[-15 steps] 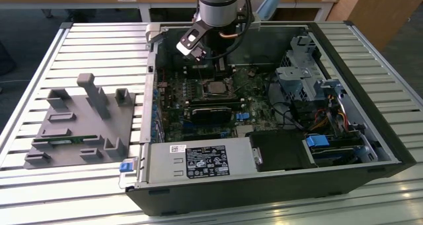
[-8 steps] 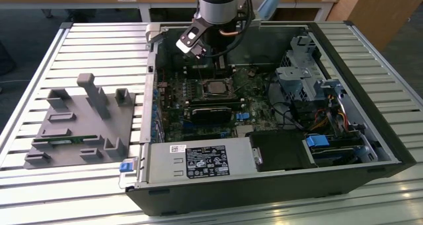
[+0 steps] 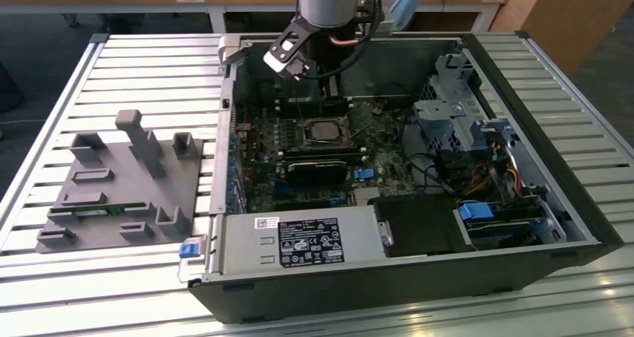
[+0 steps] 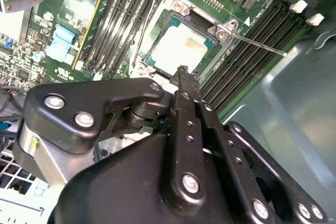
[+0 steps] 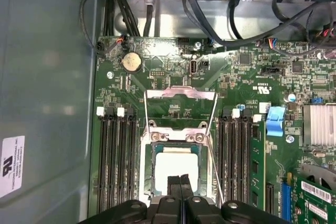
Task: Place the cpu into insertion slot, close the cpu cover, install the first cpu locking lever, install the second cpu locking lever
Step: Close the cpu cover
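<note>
The cpu [image 5: 176, 165] lies flat in the insertion slot [image 5: 148, 153], its pale silver top showing in both wrist views [image 4: 176, 48]. The cpu cover [image 5: 181, 94] is swung open away from the slot, with green board visible through its window. A thin locking lever [image 5: 212, 129] runs along one side of the slot and another lever [image 5: 144, 115] along the other; one rod [image 4: 257, 43] sticks out over the memory slots. My gripper [image 5: 180, 181] hovers just above the chip's near edge, fingers shut together with nothing between them. In the exterior view the gripper [image 3: 332, 92] hangs over the slot [image 3: 322, 131].
The open computer case [image 3: 554, 166] stands on a slatted table. A black block [image 3: 317, 168] sits beside the slot, and black memory slots [image 5: 115, 161] flank it. Cables [image 5: 210, 19] hang near the drive bays. A grey fixture [image 3: 124, 181] is at the exterior view's left.
</note>
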Controlling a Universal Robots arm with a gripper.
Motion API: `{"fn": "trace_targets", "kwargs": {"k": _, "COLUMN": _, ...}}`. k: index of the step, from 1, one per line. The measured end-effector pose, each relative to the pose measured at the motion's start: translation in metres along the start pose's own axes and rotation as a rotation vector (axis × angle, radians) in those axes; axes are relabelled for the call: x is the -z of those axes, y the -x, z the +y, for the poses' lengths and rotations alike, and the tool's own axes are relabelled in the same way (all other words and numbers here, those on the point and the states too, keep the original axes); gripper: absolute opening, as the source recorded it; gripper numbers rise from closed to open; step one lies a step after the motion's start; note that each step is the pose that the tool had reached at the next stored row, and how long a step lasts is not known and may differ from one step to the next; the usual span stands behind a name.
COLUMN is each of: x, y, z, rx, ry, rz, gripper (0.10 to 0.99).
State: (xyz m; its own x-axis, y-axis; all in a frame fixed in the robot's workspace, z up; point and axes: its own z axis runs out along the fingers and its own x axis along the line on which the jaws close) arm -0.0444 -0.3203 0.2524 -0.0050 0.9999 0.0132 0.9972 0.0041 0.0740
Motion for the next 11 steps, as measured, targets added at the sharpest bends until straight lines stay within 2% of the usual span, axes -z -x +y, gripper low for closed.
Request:
{"fn": "trace_targets", "kwargs": {"k": 3, "x": -0.0003, "y": 0.0001, "z": 0.0047, "rx": 0.0, "ry": -0.021, "rz": 0.0027, "gripper": 0.106}}
{"fn": "trace_targets", "kwargs": {"k": 7, "x": -0.0009, "y": 0.0002, "z": 0.0135, "rx": -0.001, "ry": -0.056, "rz": 0.0048, "gripper": 0.106}}
{"fn": "trace_targets", "kwargs": {"k": 9, "x": -0.0002, "y": 0.0002, "z": 0.0138, "rx": -0.001, "ry": -0.062, "rz": 0.0048, "gripper": 0.106}}
{"fn": "trace_targets", "kwargs": {"k": 11, "x": 0.0021, "y": 0.0002, "z": 0.014, "rx": -0.001, "ry": -0.063, "rz": 0.0051, "gripper": 0.106}}
